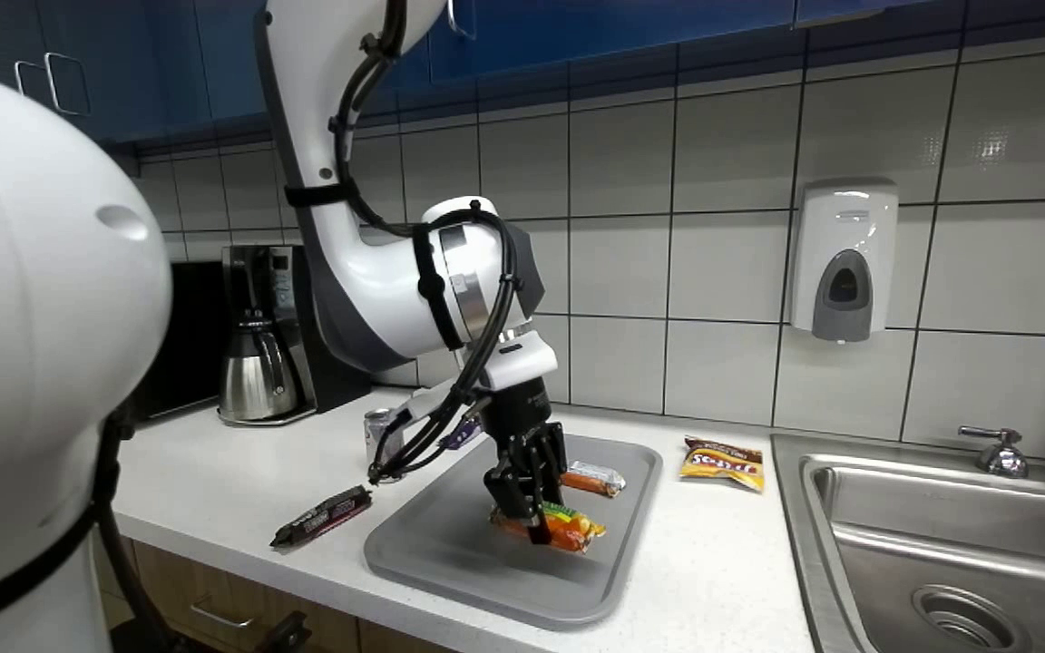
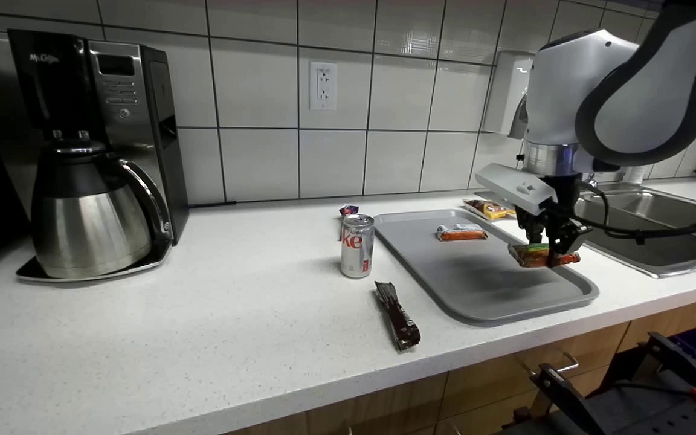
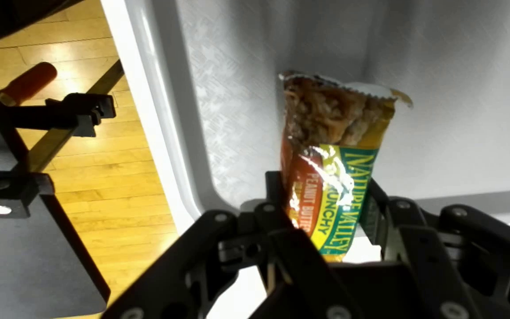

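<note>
My gripper (image 3: pixel 324 189) is shut on a granola bar (image 3: pixel 330 177) in a green, yellow and orange wrapper, with one finger at each long side. In the wrist view the bar's end with the granola picture points away from the gripper. A grey tray (image 2: pixel 438 266) lies beneath. The held bar (image 2: pixel 529 256) looks slightly raised above it, with a shadow below, toward the tray's front right part. Farther back on the tray rests another bar (image 1: pixel 593 478) in a white and orange wrapper. In an exterior view the gripper (image 1: pixel 544 521) hides part of the held bar.
Left of the tray are a dark-wrapped bar (image 2: pixel 397 317), a silver soda can (image 2: pixel 357 246) and a small purple packet (image 2: pixel 348 210). A yellow and brown snack bag (image 1: pixel 722 462) lies between tray and sink (image 1: pixel 940 544). A coffee maker (image 2: pixel 100 151) stands farther left.
</note>
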You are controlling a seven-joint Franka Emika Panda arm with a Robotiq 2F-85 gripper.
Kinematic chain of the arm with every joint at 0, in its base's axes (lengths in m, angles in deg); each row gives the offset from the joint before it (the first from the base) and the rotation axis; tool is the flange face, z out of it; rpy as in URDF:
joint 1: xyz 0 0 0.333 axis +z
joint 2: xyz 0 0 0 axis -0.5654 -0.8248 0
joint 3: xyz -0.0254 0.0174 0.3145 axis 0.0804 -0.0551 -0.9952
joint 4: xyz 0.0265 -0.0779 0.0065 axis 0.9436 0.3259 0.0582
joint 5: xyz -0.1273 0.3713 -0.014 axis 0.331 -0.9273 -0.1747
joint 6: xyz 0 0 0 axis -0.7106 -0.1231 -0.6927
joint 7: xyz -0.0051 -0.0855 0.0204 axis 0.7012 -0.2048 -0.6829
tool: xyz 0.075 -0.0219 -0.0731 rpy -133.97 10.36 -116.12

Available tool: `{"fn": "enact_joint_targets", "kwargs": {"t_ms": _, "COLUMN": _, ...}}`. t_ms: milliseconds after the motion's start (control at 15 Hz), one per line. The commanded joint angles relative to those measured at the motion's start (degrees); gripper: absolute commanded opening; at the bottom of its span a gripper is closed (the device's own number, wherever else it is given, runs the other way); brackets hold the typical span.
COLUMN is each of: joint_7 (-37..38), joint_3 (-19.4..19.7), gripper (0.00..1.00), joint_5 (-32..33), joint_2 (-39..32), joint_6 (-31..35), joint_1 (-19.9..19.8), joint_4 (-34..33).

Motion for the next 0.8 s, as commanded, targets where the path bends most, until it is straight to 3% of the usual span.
{"fn": "enact_joint_targets", "kwargs": {"t_ms": 0, "joint_7": -0.99, "joint_3": 1.84, "gripper": 0.18, "joint_5": 2.23, "joint_2": 2.79, "joint_6": -0.9, "joint_1": -1.0, "joint_4": 0.67}}
{"fn": "enact_joint_targets", "kwargs": {"t_ms": 733, "joint_7": -4.68, "joint_3": 9.39, "gripper": 0.18, "joint_5": 4.84, "joint_2": 2.78, "joint_6": -0.15, "joint_1": -3.18, "joint_4": -0.21}}
